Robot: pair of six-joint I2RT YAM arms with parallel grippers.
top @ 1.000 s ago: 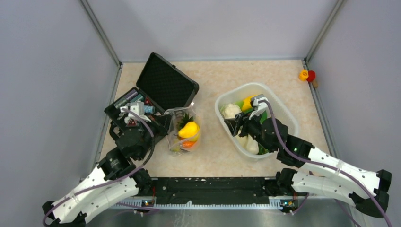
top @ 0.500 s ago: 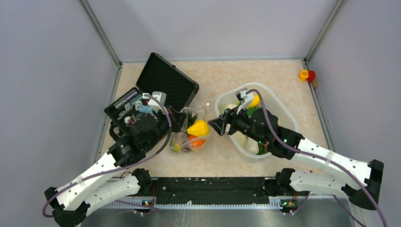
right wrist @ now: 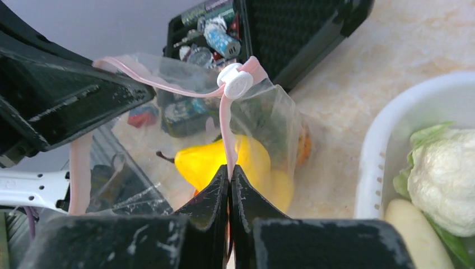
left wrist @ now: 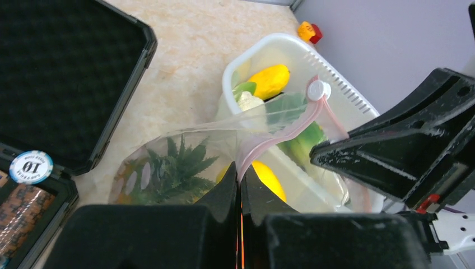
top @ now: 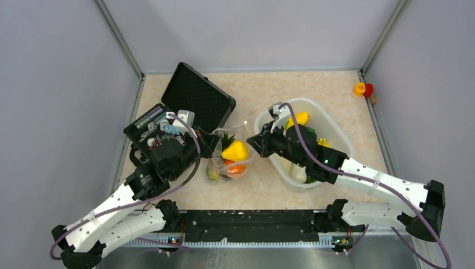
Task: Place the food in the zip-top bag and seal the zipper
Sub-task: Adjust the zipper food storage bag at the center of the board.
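The zip-top bag stands between the arms, holding a pineapple, a yellow pear and an orange. My left gripper is shut on the bag's pink zipper at its left end. My right gripper is shut on the same zipper just below the white slider. In the top view the left gripper and the right gripper hold the bag mouth from opposite sides. More food lies in the white tub: a cauliflower, a yellow piece and green leaves.
An open black case with small items stands at the back left, near the bag's left side. A small yellow and red toy sits in the far right corner. Grey walls close in the table on three sides.
My right gripper has left the tub, moved left to the bag mouth and shut on the pink zipper. The left arm has shifted the bag slightly right.
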